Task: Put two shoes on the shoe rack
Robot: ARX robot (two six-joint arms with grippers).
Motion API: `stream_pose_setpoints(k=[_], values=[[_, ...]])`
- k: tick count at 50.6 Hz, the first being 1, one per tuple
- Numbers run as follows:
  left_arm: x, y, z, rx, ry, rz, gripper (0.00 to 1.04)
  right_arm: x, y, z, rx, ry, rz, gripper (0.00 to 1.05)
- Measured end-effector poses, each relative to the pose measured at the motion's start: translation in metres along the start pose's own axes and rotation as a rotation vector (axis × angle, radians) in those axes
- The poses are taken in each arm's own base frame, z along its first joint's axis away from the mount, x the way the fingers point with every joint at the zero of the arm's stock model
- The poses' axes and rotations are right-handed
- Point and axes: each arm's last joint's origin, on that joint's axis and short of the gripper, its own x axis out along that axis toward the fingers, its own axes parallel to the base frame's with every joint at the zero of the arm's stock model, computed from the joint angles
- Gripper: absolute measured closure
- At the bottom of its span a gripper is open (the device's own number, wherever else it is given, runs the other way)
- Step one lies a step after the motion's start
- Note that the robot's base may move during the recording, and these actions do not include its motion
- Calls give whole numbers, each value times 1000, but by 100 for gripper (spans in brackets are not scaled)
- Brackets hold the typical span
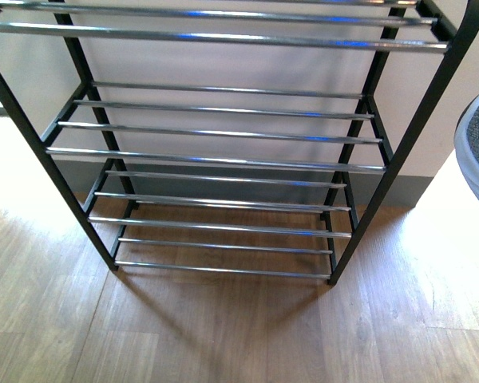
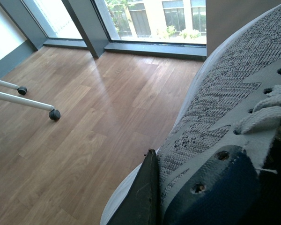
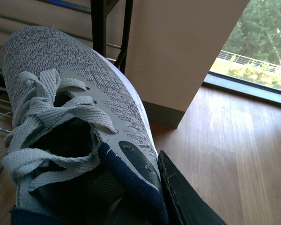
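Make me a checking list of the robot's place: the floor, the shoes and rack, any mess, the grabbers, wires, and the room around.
Surface: wooden floor, bare where seen.
Job's things: shoe rack stands on the floor, its visible tiers holding no shoes; left arm's sneaker and right arm's sneaker are both held up, off the rack.
Clutter: nothing seen.
Grippers: left gripper shut on its sneaker's collar; right gripper likewise.
Cables: nothing seen.
Surroundings: pale wall behind the rack, windows, white castor legs.

shoe rack (image 1: 215, 159) tiers open (front side)
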Motion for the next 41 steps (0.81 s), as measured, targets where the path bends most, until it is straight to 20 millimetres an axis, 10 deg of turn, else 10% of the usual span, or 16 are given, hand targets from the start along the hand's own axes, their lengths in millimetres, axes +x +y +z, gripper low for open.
stream_pose_setpoints(k=[41], values=[[0,0,0,-2,-1,-2,103,0,0,0,0,0,-2,103]])
